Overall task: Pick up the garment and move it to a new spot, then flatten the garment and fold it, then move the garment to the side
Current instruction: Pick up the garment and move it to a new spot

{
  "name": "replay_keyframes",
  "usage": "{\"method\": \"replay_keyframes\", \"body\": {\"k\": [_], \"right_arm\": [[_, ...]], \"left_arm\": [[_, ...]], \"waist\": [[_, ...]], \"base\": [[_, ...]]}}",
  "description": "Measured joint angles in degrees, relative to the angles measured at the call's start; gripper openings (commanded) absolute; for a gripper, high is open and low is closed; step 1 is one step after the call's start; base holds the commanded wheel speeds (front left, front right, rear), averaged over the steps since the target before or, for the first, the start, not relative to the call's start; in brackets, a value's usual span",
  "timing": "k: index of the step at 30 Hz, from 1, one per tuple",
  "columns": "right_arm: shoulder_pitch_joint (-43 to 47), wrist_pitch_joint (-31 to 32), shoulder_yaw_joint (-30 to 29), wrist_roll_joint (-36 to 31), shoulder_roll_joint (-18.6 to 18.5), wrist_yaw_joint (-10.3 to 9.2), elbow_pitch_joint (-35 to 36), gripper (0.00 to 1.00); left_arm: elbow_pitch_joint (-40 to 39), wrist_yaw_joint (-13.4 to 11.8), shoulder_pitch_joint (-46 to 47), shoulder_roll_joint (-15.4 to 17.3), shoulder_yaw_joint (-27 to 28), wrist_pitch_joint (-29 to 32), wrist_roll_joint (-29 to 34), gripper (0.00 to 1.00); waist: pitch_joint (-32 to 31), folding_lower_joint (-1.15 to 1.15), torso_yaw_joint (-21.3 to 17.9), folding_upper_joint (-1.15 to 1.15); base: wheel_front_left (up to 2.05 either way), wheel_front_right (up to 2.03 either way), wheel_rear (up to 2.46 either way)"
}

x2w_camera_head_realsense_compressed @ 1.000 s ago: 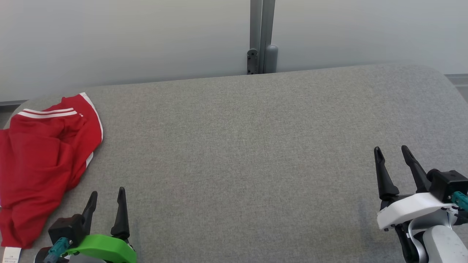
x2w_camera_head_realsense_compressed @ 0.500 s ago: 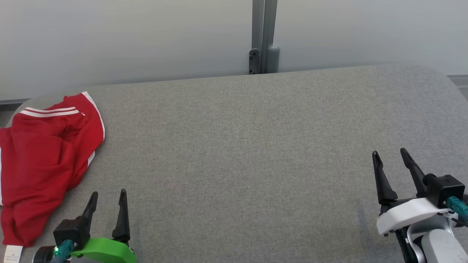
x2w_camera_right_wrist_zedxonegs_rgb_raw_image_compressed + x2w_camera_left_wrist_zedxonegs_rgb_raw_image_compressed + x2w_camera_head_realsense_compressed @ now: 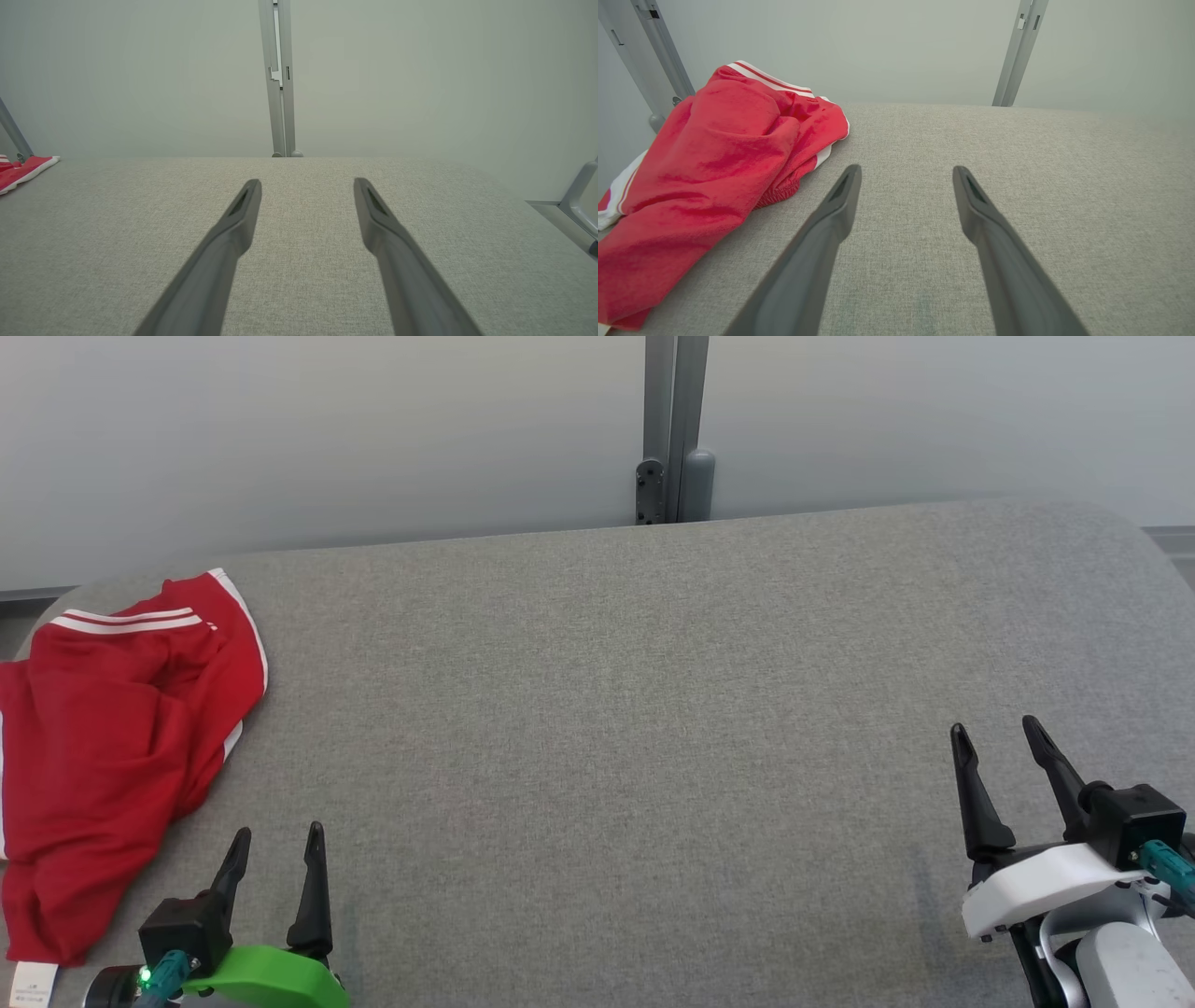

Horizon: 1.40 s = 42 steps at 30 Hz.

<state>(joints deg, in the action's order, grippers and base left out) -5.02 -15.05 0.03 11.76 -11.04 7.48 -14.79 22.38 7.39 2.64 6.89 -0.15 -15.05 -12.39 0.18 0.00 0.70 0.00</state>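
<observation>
Left tool (image 3: 906, 171) spread, empty — red garment (image 3: 705, 163) just beside.

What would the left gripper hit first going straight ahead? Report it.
Probably the bare grey table ahead of the left gripper; the red garment lies left of that line. Depth unclear.

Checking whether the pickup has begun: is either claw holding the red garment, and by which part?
Nothing is held. The left claw and right claw stand open and empty; the red garment lies crumpled on the grey surface, untouched.
</observation>
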Motion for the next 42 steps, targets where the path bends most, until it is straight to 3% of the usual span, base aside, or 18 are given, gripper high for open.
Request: {"method": "replay_keyframes", "body": {"k": [14,34,42], "right_arm": [[0.7,0.0,-0.3,0.5,0.1,0.00,0.1,1.00],[0.7,0.0,3.4,1.1,1.4,0.01,-0.9,1.00],[0.6,0.0,4.3,1.2,0.9,0.01,-1.1,1.00]], "left_arm": [[0.3,0.0,0.2,0.1,-0.9,0.0,-0.8,1.00],[0.8,0.0,-1.3,1.1,2.2,-0.1,-1.9,1.00],[1.4,0.0,-1.2,0.9,2.1,-0.1,-3.1,1.00]], "waist": [[-0.2,0.00,2.0,0.00],[-1.7,0.00,17.5,0.00],[-1.3,0.00,19.8,0.00]], "base": [[0.00,0.00,0.00],[0.00,0.00,0.00],[0.00,0.00,0.00]]}}
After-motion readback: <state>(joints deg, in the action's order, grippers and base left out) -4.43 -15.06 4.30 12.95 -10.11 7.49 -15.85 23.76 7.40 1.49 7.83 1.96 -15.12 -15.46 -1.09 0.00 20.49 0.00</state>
